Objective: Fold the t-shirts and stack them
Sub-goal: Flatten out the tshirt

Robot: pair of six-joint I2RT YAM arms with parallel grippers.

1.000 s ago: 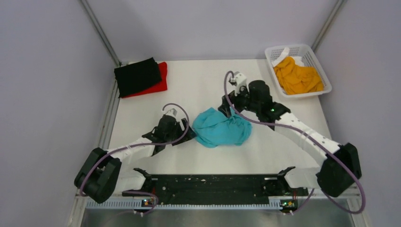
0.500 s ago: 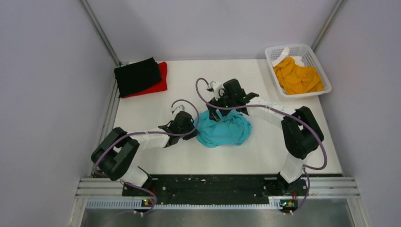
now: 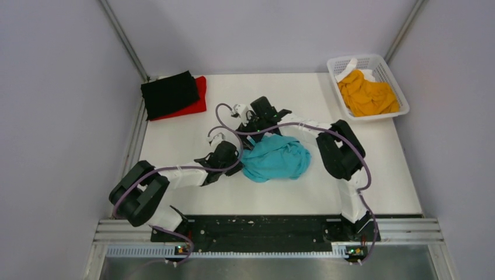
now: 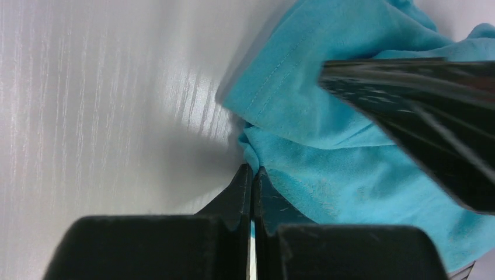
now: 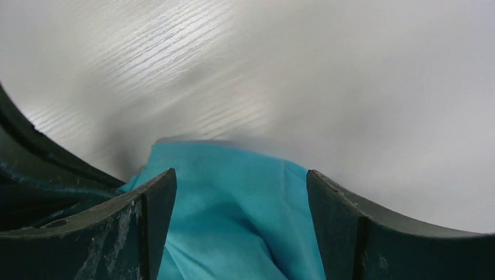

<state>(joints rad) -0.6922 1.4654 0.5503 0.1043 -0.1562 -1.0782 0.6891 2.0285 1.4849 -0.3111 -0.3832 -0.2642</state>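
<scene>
Turquoise-blue t-shirt point(image 3: 274, 158) lies crumpled in the middle of the worktop point(image 3: 175, 134), its left edge pinched between the closed left fingers point(image 4: 236, 195), while the right fingers point(image 5: 149, 216) stand spread apart astride its far edge.

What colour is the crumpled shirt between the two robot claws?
It is a plain turquoise-blue t-shirt, no pattern; the left wrist view shows it best.

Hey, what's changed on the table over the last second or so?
The right tool swung left along the far side to the turquoise shirt and now stands open with cloth between its fingers. The left tool edged right to the shirt's left edge and looks shut on its hem. The shirt itself barely shifted. The black shirt, red shirt, orange shirt and basket stayed put.
</scene>
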